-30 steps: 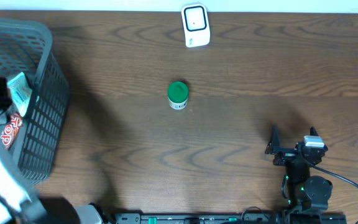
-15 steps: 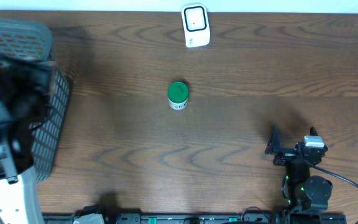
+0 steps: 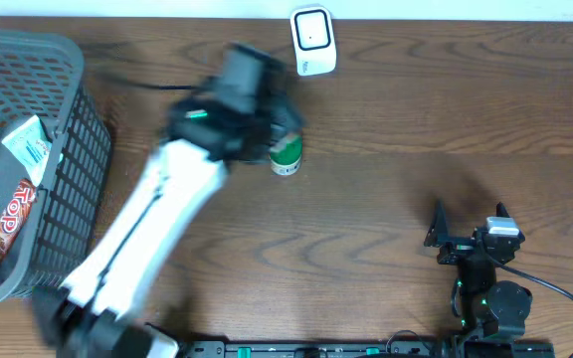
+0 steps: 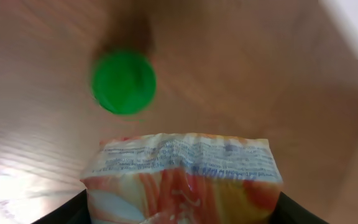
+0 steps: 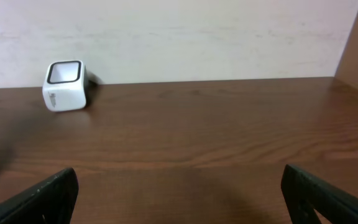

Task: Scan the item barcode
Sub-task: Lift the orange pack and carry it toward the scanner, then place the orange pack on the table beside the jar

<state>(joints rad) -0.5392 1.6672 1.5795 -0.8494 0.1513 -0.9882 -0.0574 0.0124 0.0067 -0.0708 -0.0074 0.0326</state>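
Note:
My left gripper is shut on the item, an orange, red and white snack packet with fine print along its top edge; no barcode is legible. In the overhead view the left gripper is blurred in motion over the table's middle, just left of the white scanner, and the arm hides the packet. From the right wrist, the scanner stands at the far left by the wall. My right gripper rests open and empty at the front right, its jaws spread wide over bare wood.
A green-lidded jar stands just below the left gripper and appears as a green disc in the left wrist view. A grey basket with several snack packs sits at the table's left edge.
The left arm has swung out of the basket and across to the table's middle near the scanner, carrying the packet. The right arm has not moved.

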